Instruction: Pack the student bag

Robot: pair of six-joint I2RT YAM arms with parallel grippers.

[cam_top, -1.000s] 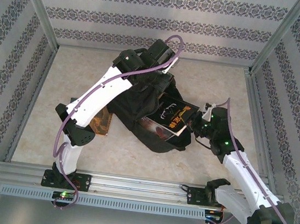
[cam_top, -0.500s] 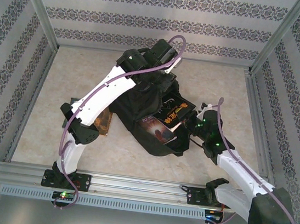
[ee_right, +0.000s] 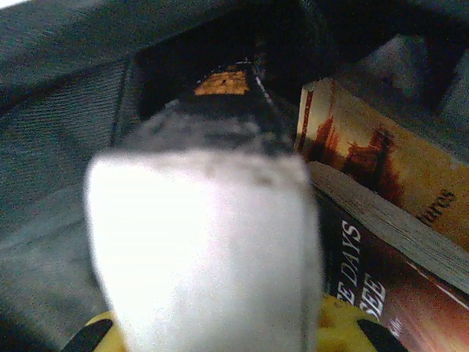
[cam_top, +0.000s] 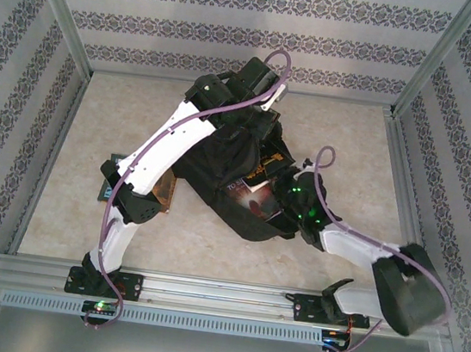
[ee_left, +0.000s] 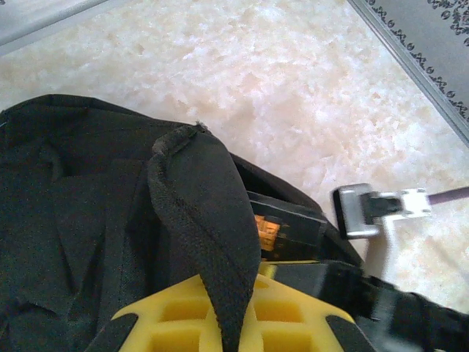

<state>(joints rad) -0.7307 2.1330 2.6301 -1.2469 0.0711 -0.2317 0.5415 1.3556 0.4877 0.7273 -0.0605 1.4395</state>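
while the left wrist view showed the left gripper (ee_left: 227, 323) pinched shut on the edge of the bag's opening (ee_left: 201, 205), the right wrist view showed the right gripper (ee_right: 220, 330) clamped on one book (ee_right: 205, 220) inside the student bag (cam_top: 219, 165), beside a dark-red book (ee_right: 374, 293) and an orange book (ee_right: 366, 154). the bag lay mid-table (cam_top: 80, 234), with a fourth book (cam_top: 163, 188) under the left arm towards the left edge.

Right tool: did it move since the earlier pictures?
Yes. The right tool went left, away from the right side rail, pushing its book deeper into the student bag.
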